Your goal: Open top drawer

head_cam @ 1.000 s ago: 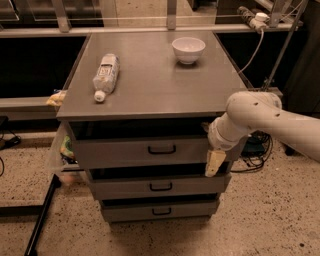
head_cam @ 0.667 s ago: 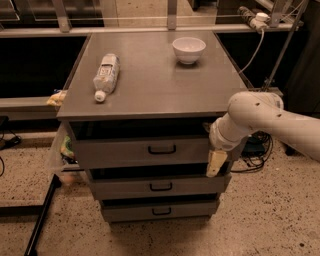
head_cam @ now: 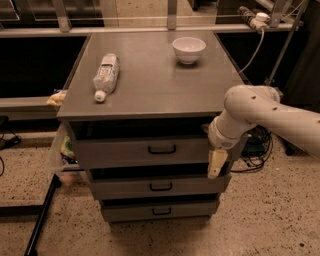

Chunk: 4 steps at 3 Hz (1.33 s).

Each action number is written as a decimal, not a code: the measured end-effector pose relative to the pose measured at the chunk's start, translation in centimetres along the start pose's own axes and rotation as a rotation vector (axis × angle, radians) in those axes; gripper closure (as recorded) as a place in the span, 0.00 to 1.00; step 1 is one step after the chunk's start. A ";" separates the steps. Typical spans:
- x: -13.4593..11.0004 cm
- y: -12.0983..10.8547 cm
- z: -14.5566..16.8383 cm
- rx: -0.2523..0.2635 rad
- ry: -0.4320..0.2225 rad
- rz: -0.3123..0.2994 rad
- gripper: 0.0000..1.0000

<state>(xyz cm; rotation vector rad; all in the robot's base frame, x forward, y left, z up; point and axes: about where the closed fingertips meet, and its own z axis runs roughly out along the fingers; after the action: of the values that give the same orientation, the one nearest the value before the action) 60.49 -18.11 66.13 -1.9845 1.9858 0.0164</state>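
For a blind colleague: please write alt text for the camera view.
The robot's hand hangs at the right end of the top drawer, away from its black handle. A bottle and a bowl sit on the grey cabinet.

probably a lab: tool (head_cam: 218,164) beside steel cabinet (head_cam: 155,87)

Speckled floor (head_cam: 270,220) under me, dim warm light. Grey cabinet top (head_cam: 155,80) ahead; behind it a metal rail (head_cam: 125,31) with 2 upright posts (head_cam: 171,12), darkness below. Black cables (head_cam: 262,150) coil at the right. My gripper (head_cam: 217,164) hangs just beside the cabinet's right front edge.
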 end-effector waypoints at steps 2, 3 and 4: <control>1.2 1.7 -0.3 -0.104 0.029 0.026 0.00; 1.7 2.4 -0.3 -0.147 0.029 0.035 0.00; 2.1 3.2 -1.0 -0.183 0.034 0.037 0.00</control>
<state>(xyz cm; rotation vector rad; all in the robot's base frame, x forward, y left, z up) 57.22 -20.31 65.90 -2.0701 2.1104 0.1804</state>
